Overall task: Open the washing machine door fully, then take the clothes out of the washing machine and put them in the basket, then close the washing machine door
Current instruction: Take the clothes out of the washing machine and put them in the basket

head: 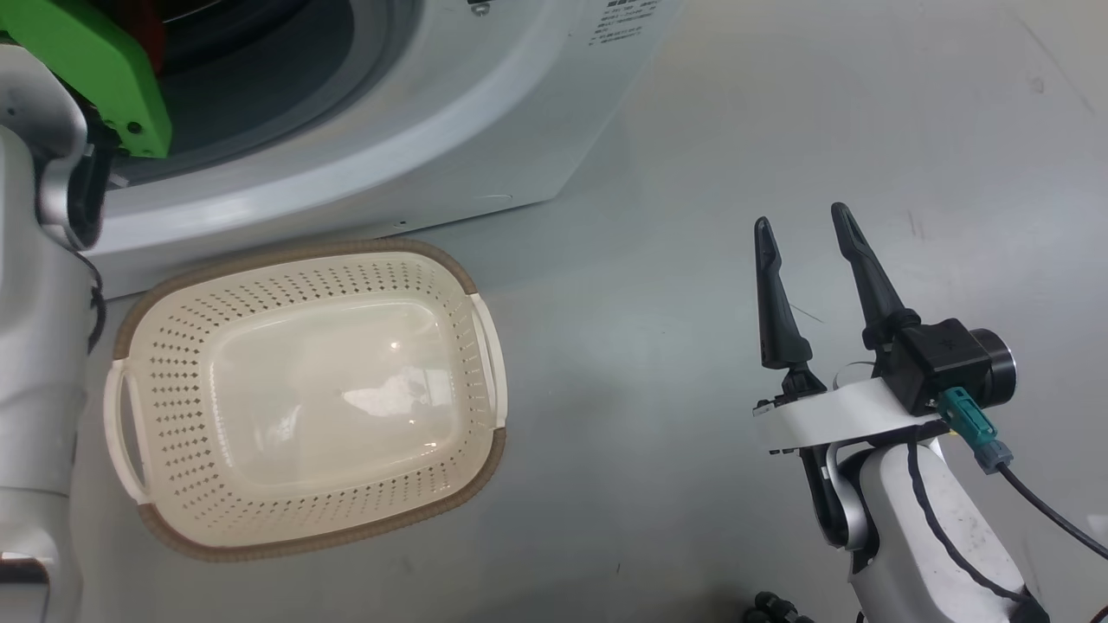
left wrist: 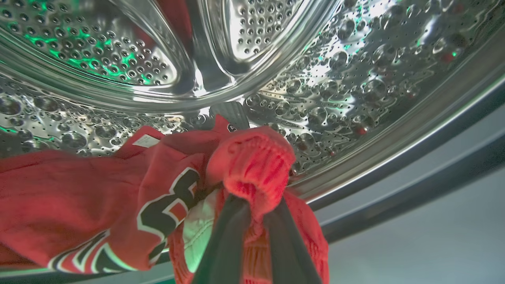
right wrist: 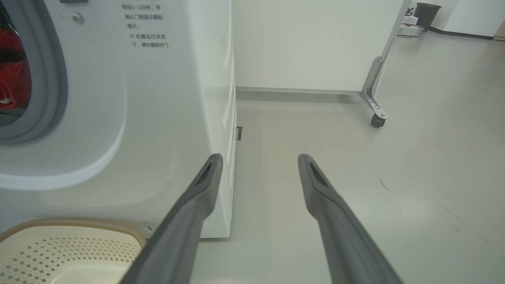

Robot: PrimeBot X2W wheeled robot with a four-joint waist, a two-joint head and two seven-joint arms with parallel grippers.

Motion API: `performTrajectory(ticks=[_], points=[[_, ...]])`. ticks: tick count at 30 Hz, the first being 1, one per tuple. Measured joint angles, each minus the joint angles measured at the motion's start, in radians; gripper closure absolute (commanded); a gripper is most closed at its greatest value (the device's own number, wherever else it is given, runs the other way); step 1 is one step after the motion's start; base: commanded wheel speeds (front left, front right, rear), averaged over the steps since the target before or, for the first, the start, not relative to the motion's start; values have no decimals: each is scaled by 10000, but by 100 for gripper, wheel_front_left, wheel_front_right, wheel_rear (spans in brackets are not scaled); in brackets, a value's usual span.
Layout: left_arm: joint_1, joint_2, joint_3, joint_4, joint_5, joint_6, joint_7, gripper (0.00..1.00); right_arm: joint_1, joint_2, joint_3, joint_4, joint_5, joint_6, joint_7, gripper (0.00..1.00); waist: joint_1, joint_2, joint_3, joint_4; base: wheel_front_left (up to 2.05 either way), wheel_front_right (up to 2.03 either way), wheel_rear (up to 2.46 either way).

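Note:
The white washing machine [head: 485,112] stands at the top left, its grey gasket [right wrist: 55,79] ringing the opening; the washing machine door is out of view. Inside the steel drum [left wrist: 335,79], my left gripper [left wrist: 258,201] is shut on a bunched fold of the clothes [left wrist: 79,197], a red jersey with dark lettering that lies on the drum's lower wall. Red cloth also shows through the opening [right wrist: 14,83]. The cream basket [head: 299,257] sits on the floor just in front of the machine, with nothing in it. My right gripper [head: 801,216] hangs open to the basket's right, fingers apart [right wrist: 259,157].
My left arm's green segment [head: 95,61] and pale forearm [head: 35,346] reach into the opening at the left edge. A white partition [right wrist: 315,43] on a caster [right wrist: 376,120] stands behind the machine. Grey floor [head: 779,104] spreads to the right.

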Motion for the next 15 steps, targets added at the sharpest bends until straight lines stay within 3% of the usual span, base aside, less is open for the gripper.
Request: performTrajectory(ticks=[15], points=[[1793,-857,232,-928,-182,263,-2987,100,115,-65,-278,284,-360,-2,0,0,-1,0,-813,968,0,0,0]])
